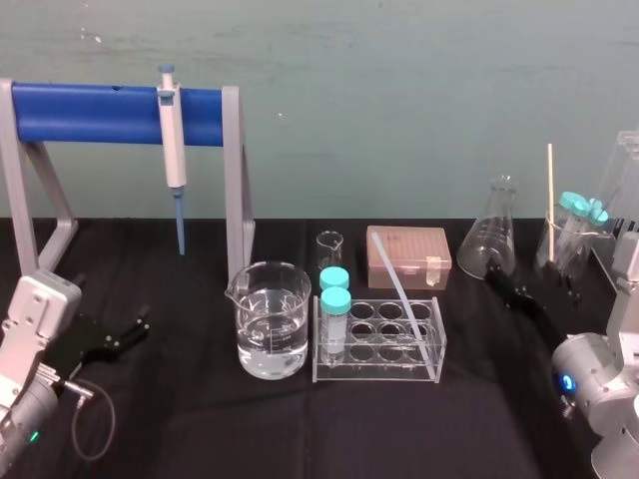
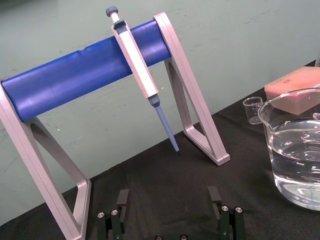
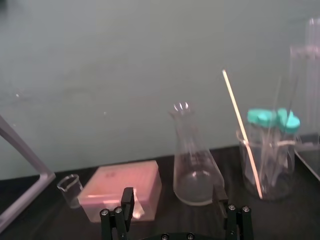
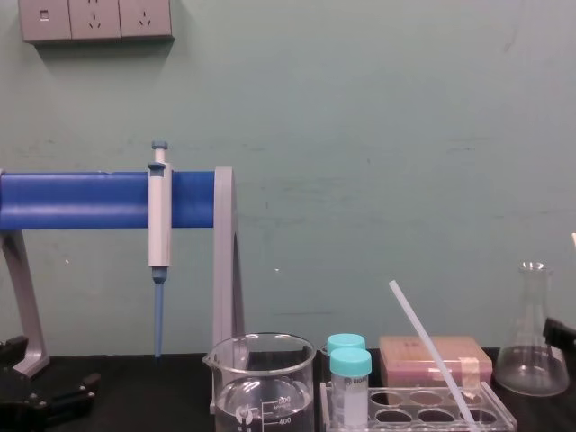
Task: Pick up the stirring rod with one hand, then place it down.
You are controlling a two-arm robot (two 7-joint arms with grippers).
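The stirring rod [image 1: 549,200] is a thin pale stick standing tilted in a small glass beaker [image 1: 561,244] at the far right, and it rises above the conical flask [image 1: 496,235] beside it. The right wrist view shows the rod [image 3: 242,135] leaning among teal-capped tubes [image 3: 272,120]. My right gripper [image 1: 529,284] hovers low over the table just in front of the flask, a short way from the rod. It is open [image 3: 173,195] with nothing between its fingers. My left gripper [image 1: 135,327] rests open [image 2: 168,197] at the table's left front, facing the pipette stand.
A blue-barred stand [image 1: 120,112] holds a white-and-blue pipette [image 1: 173,150] at back left. In the middle are a water beaker [image 1: 270,319], a clear tube rack [image 1: 379,344] with two teal-capped tubes and a leaning translucent tube [image 1: 394,289], and a pink box [image 1: 407,254].
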